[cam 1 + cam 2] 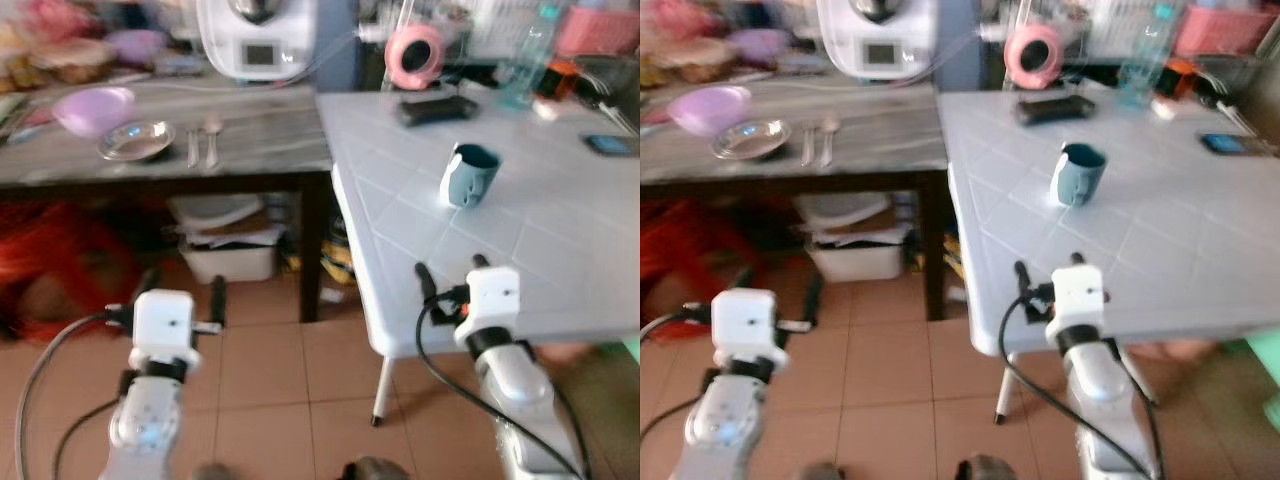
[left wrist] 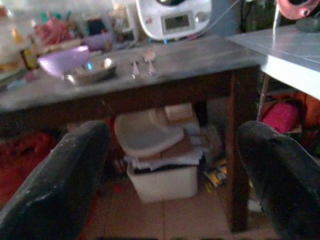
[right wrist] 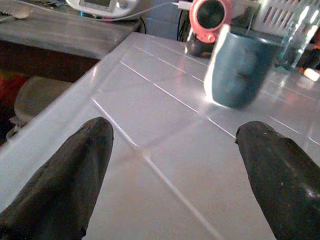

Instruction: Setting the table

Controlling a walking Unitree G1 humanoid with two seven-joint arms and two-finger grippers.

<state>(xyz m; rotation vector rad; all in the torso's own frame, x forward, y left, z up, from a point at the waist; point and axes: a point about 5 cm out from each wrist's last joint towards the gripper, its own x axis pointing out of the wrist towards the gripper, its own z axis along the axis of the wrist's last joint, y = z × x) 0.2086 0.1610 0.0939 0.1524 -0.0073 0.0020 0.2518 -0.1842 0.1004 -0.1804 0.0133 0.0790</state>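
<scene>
A blue mug point(image 1: 468, 175) stands upright on the white tiled table point(image 1: 560, 260) at the right. My right gripper point(image 1: 452, 272) hovers open at that table's near edge, just short of the mug point(image 3: 240, 70), with nothing between its fingers point(image 3: 70, 175). On the grey-topped dark table point(image 1: 260, 140) at the left lie a purple bowl point(image 1: 92, 108), a steel plate point(image 1: 136, 140), and a spoon point(image 1: 212, 138) beside a fork point(image 1: 192, 147). My left gripper point(image 1: 183, 290) is open and empty, in front of that table, at about the height of its top.
A white appliance point(image 1: 258, 40) sits at the back of the grey table. A pink round object point(image 1: 414, 55), a black case point(image 1: 435, 108), a bottle point(image 1: 525, 60) and a phone point(image 1: 610, 145) lie on the white table. A white bin point(image 1: 230, 250) stands under the dark table.
</scene>
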